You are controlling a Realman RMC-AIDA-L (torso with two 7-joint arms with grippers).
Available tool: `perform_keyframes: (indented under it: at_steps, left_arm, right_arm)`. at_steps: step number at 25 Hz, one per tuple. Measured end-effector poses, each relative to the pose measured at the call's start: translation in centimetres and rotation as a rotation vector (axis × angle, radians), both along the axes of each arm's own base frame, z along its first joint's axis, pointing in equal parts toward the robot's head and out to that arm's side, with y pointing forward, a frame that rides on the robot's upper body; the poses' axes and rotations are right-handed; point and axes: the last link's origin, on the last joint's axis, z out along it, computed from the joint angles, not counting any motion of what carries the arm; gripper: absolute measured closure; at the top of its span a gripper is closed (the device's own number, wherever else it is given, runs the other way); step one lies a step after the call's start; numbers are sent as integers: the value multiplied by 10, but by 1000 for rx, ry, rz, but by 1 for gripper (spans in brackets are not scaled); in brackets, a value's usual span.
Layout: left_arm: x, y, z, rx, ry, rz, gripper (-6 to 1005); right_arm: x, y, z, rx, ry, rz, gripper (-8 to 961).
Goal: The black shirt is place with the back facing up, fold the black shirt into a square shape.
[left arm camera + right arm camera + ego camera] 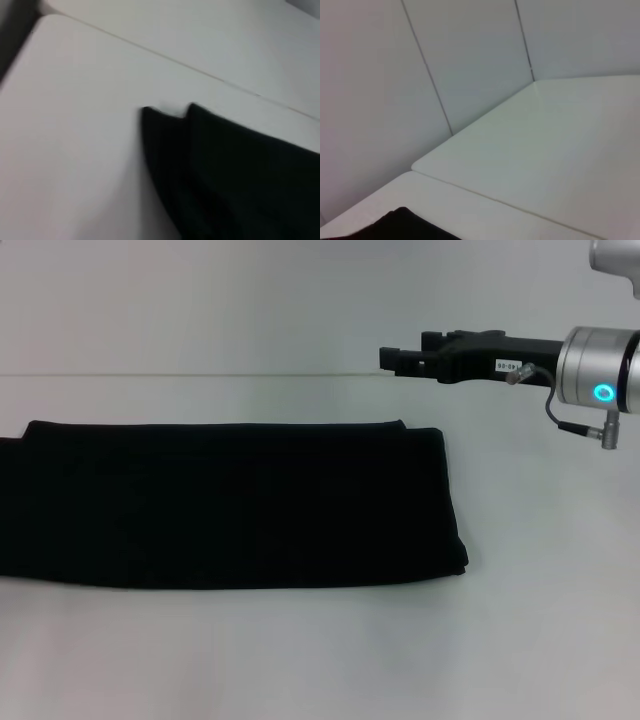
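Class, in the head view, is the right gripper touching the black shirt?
No: the right gripper hangs above the table, clear of the black shirt.

**Open tabletop on the near side and to the right**

The black shirt [225,505] lies as a long flat band across the tabletop [540,640], running off the left edge. Bare surface shows in front of it and to its right. The right pincer [388,357] hangs above the far right corner, clear of the cloth.

Matt black cloth shirt [230,505]
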Motion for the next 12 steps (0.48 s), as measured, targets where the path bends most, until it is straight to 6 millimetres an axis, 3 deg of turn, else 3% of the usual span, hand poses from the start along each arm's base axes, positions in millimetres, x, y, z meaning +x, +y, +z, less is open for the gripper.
perform_keyframes:
  at_steps: [5, 8, 12]
  left_arm:
    - [44, 24, -4, -102, -97, -171, 978]
    - [93, 51, -19, -201, -194, -339, 978]
    - [170, 89, -62, -348, -303, -542, 977]
  right_arm:
    - [16, -3, 5, 22, -5, -38, 85]
    - [29, -3, 11, 57, -9, -73, 85]
    - [55, -6, 30, 114, -3, -138, 85]
